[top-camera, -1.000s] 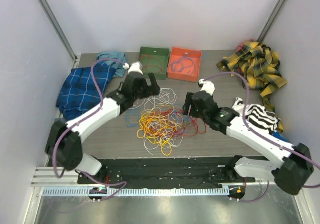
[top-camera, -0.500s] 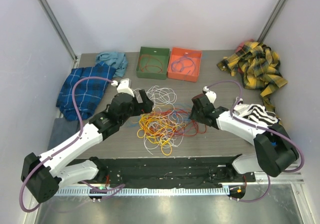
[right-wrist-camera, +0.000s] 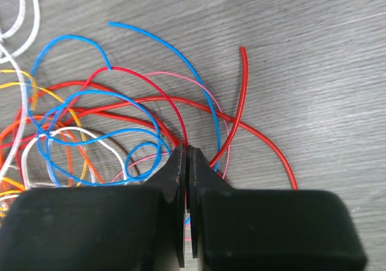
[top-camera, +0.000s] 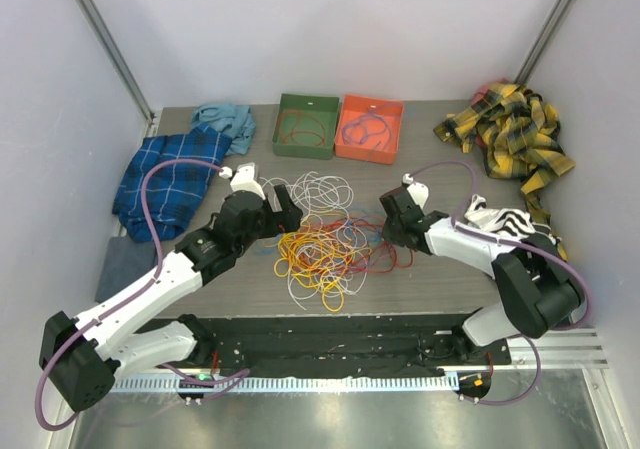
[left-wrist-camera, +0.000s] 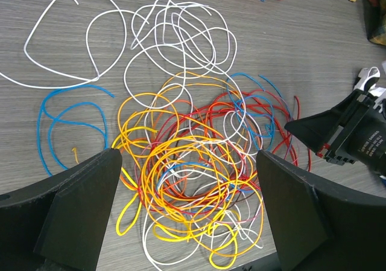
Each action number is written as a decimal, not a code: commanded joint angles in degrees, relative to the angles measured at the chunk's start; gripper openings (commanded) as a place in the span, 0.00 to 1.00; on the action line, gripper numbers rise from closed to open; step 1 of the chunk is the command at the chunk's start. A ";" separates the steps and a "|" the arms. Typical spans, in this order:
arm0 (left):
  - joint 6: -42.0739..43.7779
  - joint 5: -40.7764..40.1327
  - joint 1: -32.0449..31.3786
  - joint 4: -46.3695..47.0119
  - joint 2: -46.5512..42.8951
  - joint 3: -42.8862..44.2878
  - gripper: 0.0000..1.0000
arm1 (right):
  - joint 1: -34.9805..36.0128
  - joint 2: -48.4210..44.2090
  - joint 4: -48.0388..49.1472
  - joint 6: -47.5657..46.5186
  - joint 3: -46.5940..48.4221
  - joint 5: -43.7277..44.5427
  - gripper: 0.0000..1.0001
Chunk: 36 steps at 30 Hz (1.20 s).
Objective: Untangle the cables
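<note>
R end effector [right-wrist-camera: 186, 151] nipping red cable [right-wrist-camera: 139, 76], L end effector [left-wrist-camera: 187, 156] spread

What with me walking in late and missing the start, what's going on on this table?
Two robot arms are working on a tangle of cables lying on the table. The right gripper is shut on a thin red cable at the pile's right edge. The left gripper hangs open over the pile's left side, holding nothing. The cables are not yet separated.
</note>
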 commanded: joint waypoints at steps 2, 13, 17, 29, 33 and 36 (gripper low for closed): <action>-0.43 -0.74 0.19 0.83 -0.47 1.30 1.00 | -0.09 -8.86 -1.81 -1.76 5.32 3.42 0.01; -2.36 4.78 0.19 5.13 0.93 2.18 1.00 | 0.53 -26.72 -12.71 -6.16 20.97 3.34 0.01; -2.80 9.36 -1.30 13.91 2.51 0.69 1.00 | 0.62 -27.96 -12.36 -8.08 27.63 0.26 0.01; -1.84 13.33 -3.50 21.67 4.81 0.69 1.00 | 0.53 -19.87 -18.62 -9.94 27.51 -1.07 0.61; -2.01 11.84 -3.50 18.85 2.78 -1.77 1.00 | 0.44 -17.15 -14.22 -8.27 18.36 0.96 0.64; -2.36 11.04 -3.50 17.88 0.85 -3.87 1.00 | 0.09 -13.46 -11.15 -8.53 15.89 2.36 0.66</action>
